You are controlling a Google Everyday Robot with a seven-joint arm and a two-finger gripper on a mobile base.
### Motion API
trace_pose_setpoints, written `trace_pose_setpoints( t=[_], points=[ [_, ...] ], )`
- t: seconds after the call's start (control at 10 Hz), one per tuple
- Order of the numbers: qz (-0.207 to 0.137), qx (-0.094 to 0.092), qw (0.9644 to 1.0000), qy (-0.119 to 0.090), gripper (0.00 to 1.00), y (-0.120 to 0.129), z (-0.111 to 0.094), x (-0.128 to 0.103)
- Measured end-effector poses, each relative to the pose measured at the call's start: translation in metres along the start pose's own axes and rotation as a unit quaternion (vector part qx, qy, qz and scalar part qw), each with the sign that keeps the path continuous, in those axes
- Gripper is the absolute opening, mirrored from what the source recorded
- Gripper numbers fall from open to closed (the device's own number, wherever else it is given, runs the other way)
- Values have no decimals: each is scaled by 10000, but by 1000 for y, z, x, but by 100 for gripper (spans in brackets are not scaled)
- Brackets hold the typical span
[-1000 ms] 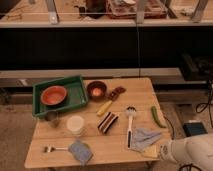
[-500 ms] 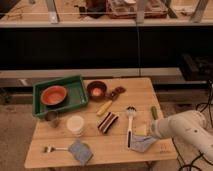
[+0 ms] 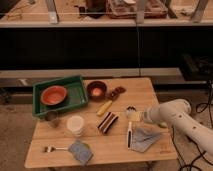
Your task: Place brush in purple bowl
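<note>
The brush lies on the wooden table, right of centre. Its white handle points toward the front edge and its small round head points away from me. The purple bowl stands at the back middle of the table, up and left of the brush. My white arm reaches in from the right. My gripper hangs just right of the brush head, close above the table. I see nothing held in it.
A green tray at the back left holds an orange bowl. Around the brush are a yellow-handled tool, a striped block and a grey cloth. A white cup, a small fork and a grey sponge lie front left.
My arm has swung from the table's front right corner up and to the left. The gripper now sits beside the brush head. Nothing on the table has moved.
</note>
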Motion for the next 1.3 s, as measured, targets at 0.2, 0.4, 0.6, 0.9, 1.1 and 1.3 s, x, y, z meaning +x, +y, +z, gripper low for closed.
trace_pose_setpoints(
  t=[0.2,0.4,0.6,0.9,1.1,1.3],
  points=[
    [43,-8,10000,-19,62,13,25,6],
    [41,-22,9999,-118,62,17,42,5],
    [-30,-90,9998,-202,62,15,53,1],
    [-31,-96,9997,-219,62,14,53,0],
    [-31,-94,9997,-220,62,14,53,0],
    [-32,-94,9997,-222,62,14,53,0]
  ],
)
